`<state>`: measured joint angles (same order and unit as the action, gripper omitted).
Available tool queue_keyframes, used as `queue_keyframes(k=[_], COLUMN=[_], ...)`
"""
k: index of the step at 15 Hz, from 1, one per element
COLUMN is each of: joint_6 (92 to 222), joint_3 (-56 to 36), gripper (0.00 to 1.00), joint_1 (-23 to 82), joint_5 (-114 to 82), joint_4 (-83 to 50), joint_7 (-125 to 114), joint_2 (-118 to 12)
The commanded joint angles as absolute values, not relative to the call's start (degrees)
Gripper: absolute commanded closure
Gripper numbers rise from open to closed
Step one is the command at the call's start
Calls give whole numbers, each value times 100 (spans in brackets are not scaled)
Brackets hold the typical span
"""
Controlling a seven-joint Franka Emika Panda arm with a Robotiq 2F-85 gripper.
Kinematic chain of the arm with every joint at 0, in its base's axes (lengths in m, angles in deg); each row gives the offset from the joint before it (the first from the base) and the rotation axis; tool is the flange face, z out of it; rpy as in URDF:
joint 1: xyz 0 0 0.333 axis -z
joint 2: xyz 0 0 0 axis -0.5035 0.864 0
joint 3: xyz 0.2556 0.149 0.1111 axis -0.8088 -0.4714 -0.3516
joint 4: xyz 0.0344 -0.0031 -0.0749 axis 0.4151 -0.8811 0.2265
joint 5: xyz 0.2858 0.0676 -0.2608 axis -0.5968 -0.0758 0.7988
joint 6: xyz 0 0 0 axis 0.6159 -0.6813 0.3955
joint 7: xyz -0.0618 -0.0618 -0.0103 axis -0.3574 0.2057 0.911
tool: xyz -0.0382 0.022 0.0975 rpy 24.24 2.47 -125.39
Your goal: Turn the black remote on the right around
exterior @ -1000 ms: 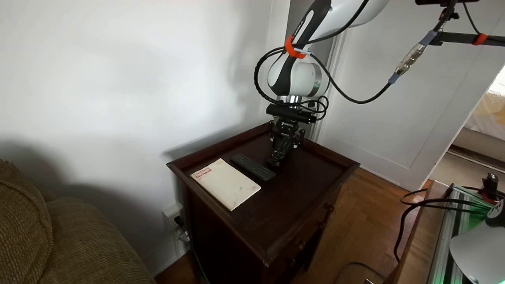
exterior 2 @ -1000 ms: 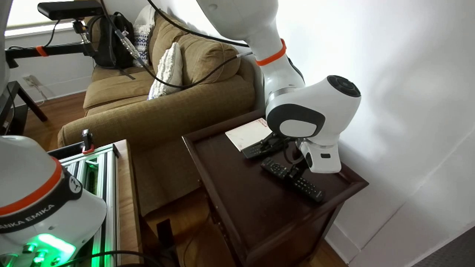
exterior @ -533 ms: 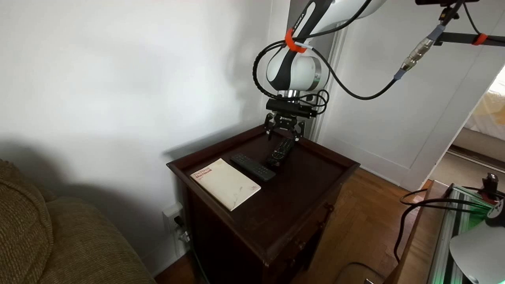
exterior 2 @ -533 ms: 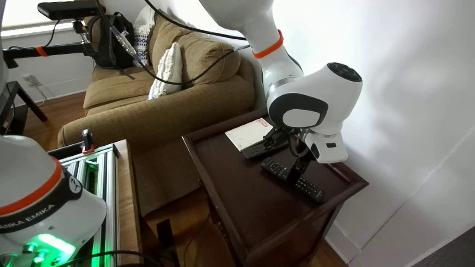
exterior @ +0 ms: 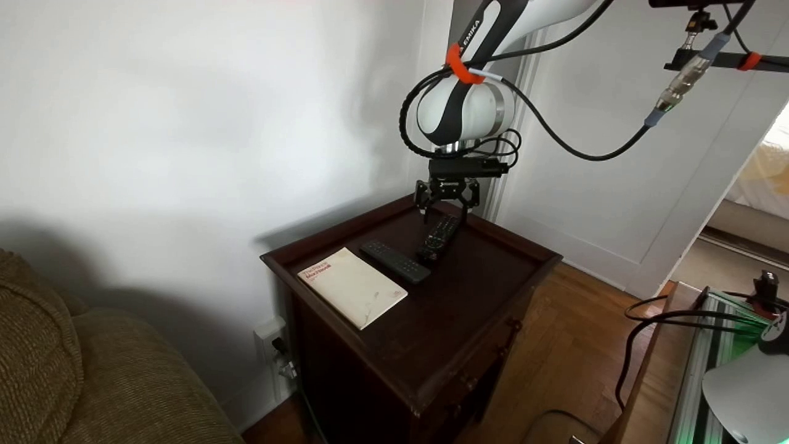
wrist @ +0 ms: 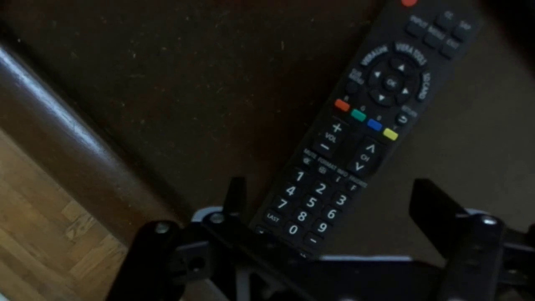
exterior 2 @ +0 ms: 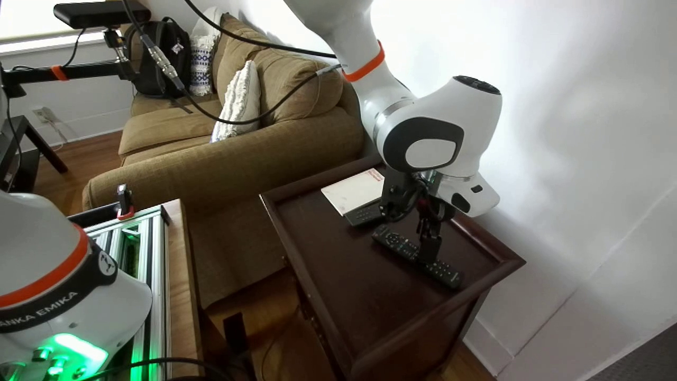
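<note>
The black remote [exterior: 441,234] lies face up on the dark wooden cabinet top. It also shows in an exterior view [exterior 2: 398,244] and, large and slanted, in the wrist view [wrist: 363,138]. Its number-key end runs under my gripper in the wrist view, and its tip there is hidden. My gripper [exterior: 445,217] is open and empty above the number-key half of the remote. In the wrist view its fingers [wrist: 330,188] stand apart, one on each side of the remote, and do not hold it. I cannot tell the exact height of the fingertips.
The broader dark remote [exterior: 396,261] lies beside the white booklet [exterior: 352,288]. The cabinet top has a raised rim [exterior 2: 317,301] and stands by the wall [exterior: 203,123]. A brown couch [exterior 2: 248,164] stands beyond the cabinet.
My gripper has risen off the black remote and its wrist has turned a little. The black remote lies in the same place. The other things have not moved.
</note>
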<state>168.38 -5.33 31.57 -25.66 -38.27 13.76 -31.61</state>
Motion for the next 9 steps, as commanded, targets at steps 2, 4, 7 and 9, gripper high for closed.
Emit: queue_keyframes(k=[2, 4, 7, 9], joint_6=[16840, 16856, 16846, 16850], joint_3=[-529, -514, -569, -491], gripper=[0, 0, 0, 0], joint_1=[3115, 3083, 3089, 3017], joint_5=[-2049, -1790, -1432, -1063], joint_4=[-4158, -4352, -4575, -4697], joint_7=[412, 37, -532, -795], joint_2=[-3382, -3561, -3795, -3947])
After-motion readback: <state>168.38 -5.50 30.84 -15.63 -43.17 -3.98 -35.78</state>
